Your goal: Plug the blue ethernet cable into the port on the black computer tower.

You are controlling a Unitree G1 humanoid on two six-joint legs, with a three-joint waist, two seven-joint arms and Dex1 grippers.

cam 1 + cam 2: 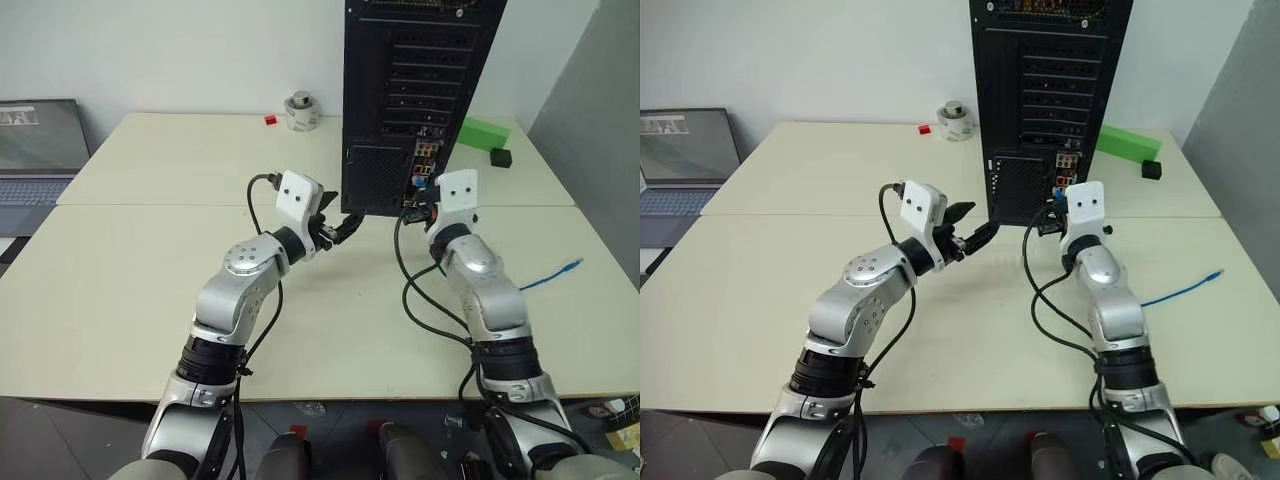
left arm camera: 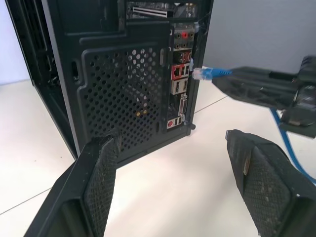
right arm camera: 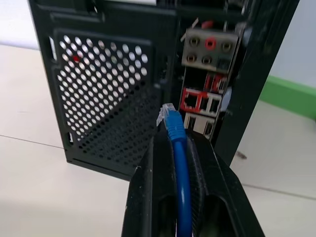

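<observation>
1. Between the right gripper's (image 3: pixel 174 136) two black fingers, pressed together, the cable (image 3: pixel 180 182) is clamped, its clear plug (image 3: pixel 167 114) sticking out past the tips.
2. Beyond the plug, just ahead and slightly right, sits the red-framed port (image 3: pixel 191 102) in the connector strip on the tower's (image 1: pixel 415 70) back.
3. Plug and port are close but apart; the cable's long axis runs along the fingers, straight toward the tower.
4. Behind the right arm, the cable's loose end (image 1: pixel 572 265) trails on the table (image 1: pixel 120 290), far right.
5. Left of this, the left gripper (image 1: pixel 340 228) hangs with fingers spread, empty, facing the mesh grille (image 2: pixel 129 94); the right is nearer the port.
</observation>
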